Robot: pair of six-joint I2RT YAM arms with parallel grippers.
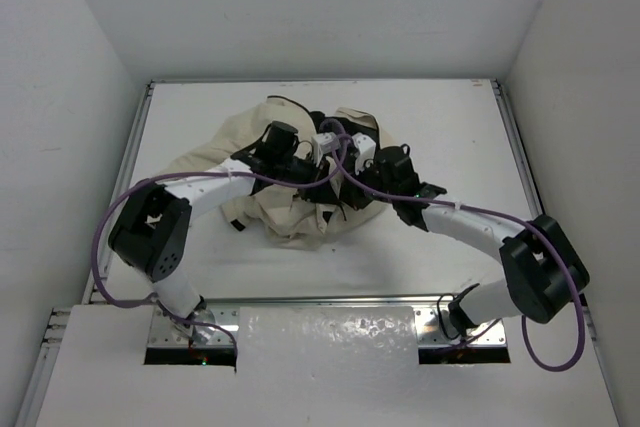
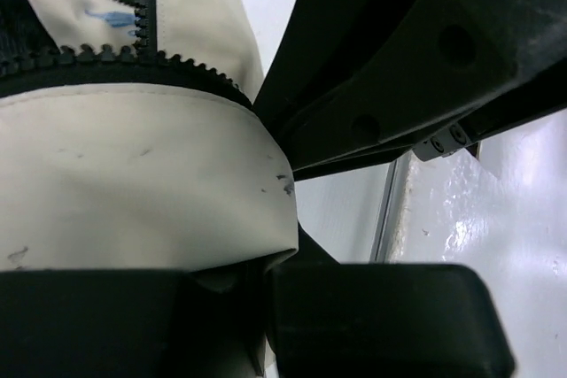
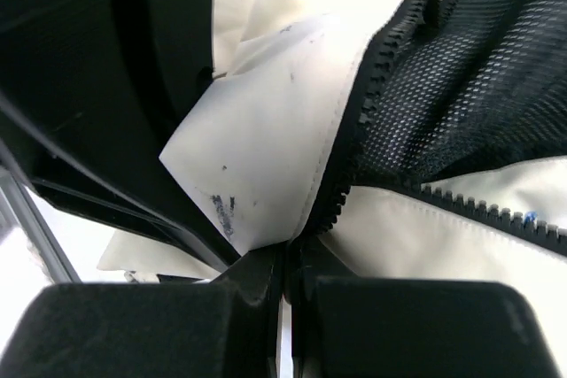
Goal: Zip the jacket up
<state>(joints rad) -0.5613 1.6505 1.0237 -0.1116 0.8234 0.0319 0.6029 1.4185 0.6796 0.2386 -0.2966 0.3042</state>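
Overhead wide; wrists close-up, sharing jacket (image 1: 290, 217).

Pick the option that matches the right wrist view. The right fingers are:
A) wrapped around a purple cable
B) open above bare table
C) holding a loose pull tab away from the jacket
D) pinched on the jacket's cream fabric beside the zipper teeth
D: the right gripper is shut, its fingers pinching the cream edge of the jacket right beside the zipper teeth.

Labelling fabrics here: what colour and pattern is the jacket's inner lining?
Black, with a fine mesh pattern; the lining shows best in the right wrist view.
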